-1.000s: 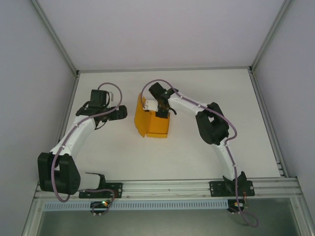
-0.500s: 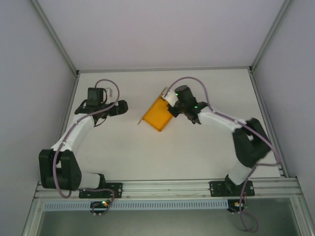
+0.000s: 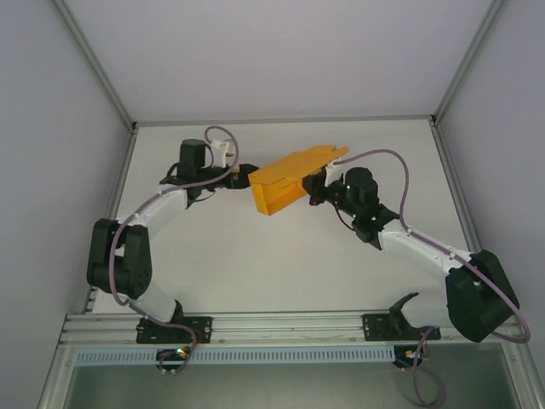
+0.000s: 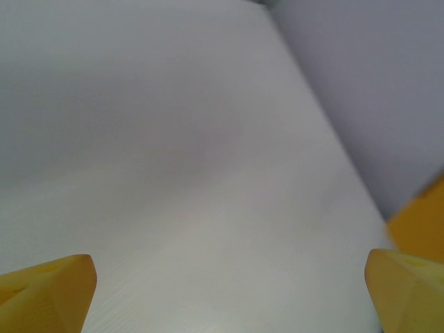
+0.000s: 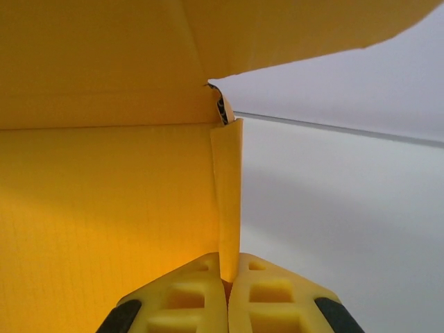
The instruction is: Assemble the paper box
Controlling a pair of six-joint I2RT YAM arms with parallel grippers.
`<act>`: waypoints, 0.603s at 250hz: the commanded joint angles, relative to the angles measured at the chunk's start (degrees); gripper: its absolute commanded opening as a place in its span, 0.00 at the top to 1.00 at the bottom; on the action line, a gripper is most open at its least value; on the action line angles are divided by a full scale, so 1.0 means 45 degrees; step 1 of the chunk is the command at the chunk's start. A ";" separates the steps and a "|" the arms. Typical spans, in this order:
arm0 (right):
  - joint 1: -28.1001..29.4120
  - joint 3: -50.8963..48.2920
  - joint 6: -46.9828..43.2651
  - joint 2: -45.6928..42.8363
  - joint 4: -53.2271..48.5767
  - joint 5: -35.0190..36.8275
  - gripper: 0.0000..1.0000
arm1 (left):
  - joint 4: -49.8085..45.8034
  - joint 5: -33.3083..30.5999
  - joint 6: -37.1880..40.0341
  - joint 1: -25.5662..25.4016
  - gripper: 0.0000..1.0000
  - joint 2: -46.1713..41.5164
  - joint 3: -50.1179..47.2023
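Note:
The paper box [image 3: 281,183] is an orange, partly folded shell held tilted above the table, one long flap [image 3: 322,155] sticking out to the upper right. My right gripper [image 3: 313,184] is shut on the box's right side. In the right wrist view the yellow fingers [image 5: 187,295] pinch a thin upright wall [image 5: 227,201] of the box [image 5: 104,194], whose inside spreads to the left. My left gripper [image 3: 247,173] is open just left of the box, not touching it. Its fingertips [image 4: 48,295] stand wide apart over bare table, and an orange edge of the box [image 4: 424,220] shows at the far right.
The white table [image 3: 255,264] is walled by grey panels with aluminium posts [image 3: 94,64] at the back corners. A rail [image 3: 289,324] along the near edge carries both arm bases. The right arm's elbow [image 3: 477,298] lies low at the front right.
The right arm has stretched out and turned the box, raising it with the flap toward the back right. The left arm has swung right, close up to the box's left end.

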 commanded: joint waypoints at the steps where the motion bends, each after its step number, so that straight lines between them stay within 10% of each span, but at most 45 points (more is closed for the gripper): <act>1: -0.0058 -0.0200 0.1945 0.0216 0.1798 0.0093 1.00 | 0.1987 0.2156 -0.0411 -0.0348 0.00 0.0344 0.0500; 151: 0.0269 0.0845 0.4218 0.2693 0.4842 -0.1438 1.00 | 0.0547 0.2627 0.1315 -0.2011 0.00 0.1576 0.1803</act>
